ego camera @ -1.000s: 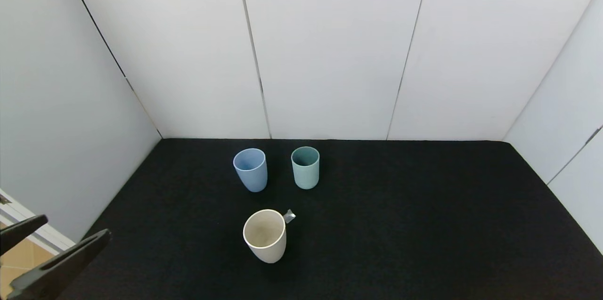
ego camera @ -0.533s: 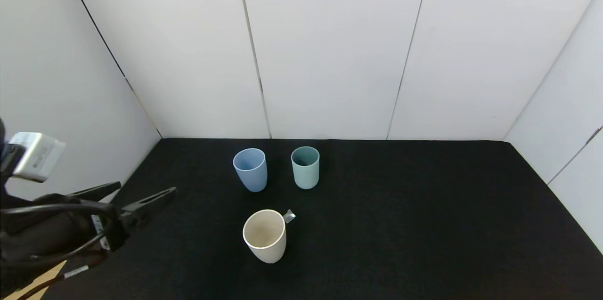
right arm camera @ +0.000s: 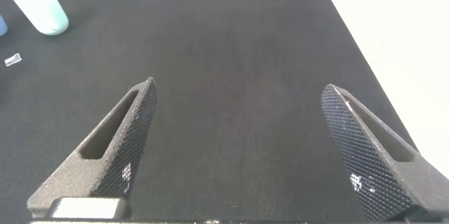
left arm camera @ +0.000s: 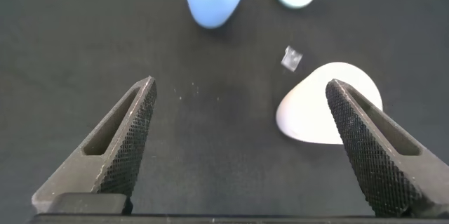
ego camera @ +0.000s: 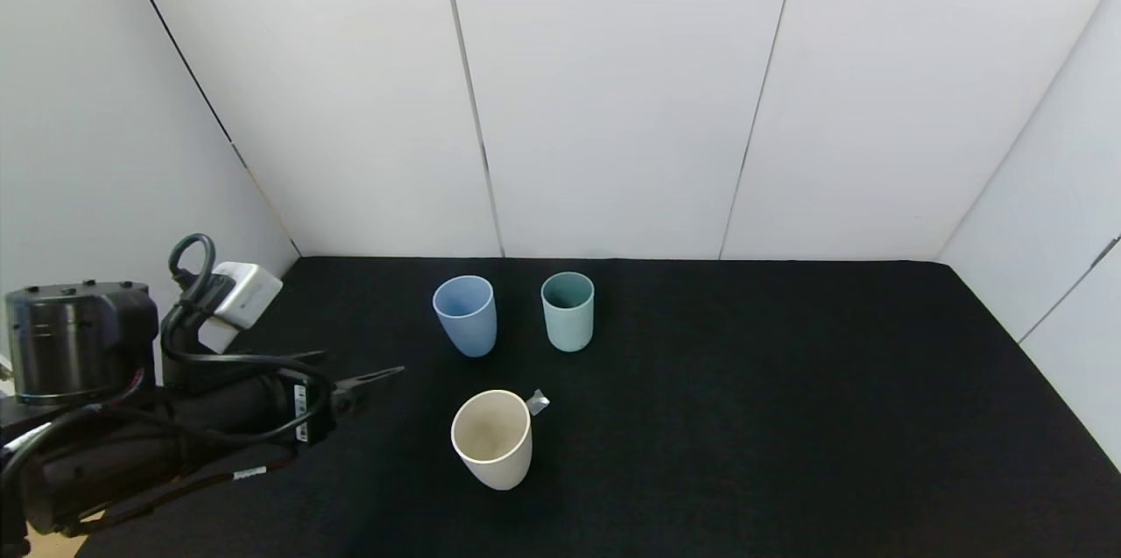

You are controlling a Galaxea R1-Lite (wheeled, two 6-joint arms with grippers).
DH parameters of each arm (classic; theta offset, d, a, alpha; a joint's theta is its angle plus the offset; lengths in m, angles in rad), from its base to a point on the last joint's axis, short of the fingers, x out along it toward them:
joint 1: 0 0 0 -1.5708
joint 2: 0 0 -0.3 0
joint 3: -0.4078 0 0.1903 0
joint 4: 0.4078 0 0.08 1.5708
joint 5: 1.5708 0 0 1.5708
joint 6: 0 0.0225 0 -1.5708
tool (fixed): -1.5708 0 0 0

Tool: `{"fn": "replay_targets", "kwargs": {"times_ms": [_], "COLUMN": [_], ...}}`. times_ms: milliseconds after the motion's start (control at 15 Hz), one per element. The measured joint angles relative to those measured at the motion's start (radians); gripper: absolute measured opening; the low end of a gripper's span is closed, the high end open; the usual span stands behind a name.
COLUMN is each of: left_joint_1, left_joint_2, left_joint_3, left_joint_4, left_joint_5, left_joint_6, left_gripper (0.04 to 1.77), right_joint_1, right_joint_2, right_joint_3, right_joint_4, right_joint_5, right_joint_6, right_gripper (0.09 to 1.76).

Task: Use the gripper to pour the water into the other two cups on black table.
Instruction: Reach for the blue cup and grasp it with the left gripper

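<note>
Three handleless tumblers, light blue (ego camera: 465, 315), teal-green (ego camera: 567, 311) and cream-white (ego camera: 492, 439), are crowding the matte black tabletop's (ego camera: 788, 418) middle. Its right half is lying open.

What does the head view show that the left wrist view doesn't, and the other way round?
Only the head view shows the white wall panels, the left arm's white-grey box and cables, and all three cups whole, rims up. Only the left wrist view shows the left gripper wide open with nothing between its textured fingers. Both share the light blue cup, teal-green cup, cream-white cup, the small clear scrap beside it, and the black table. The right gripper appears in neither.
</note>
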Motion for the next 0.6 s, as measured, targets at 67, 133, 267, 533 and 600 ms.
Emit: {"fn": "replay_targets", "kwargs": {"times_ms": [67, 133, 267, 533, 600], "left_joint_1": [0.0, -0.001, -0.002, -0.004, -0.005], "left_joint_2": [0.03, 0.06, 0.128, 0.276, 0.309], "left_joint_3": [-0.01, -0.016, -0.023, -0.023, -0.027], "left_joint_4": [-0.002, -0.016, -0.103, -0.289, -0.312], "left_joint_5": [-0.001, -0.001, -0.001, 0.001, 0.001], "left_joint_6": [0.008, 0.019, 0.034, 0.047, 0.054], "left_gripper": [1.72, 1.72, 1.72, 1.72, 1.72], "right_joint_1": [0.0, 0.0, 0.0, 0.0, 0.0], "right_joint_2": [0.0, 0.0, 0.0, 0.0, 0.0], "right_joint_3": [0.0, 0.0, 0.0, 0.0, 0.0], "right_joint_4": [0.0, 0.0, 0.0, 0.0, 0.0], "right_joint_5": [0.0, 0.0, 0.0, 0.0, 0.0], "right_joint_6": [0.0, 0.0, 0.0, 0.0, 0.0], "right_gripper": [1.71, 1.71, 1.71, 1.71, 1.71]}}
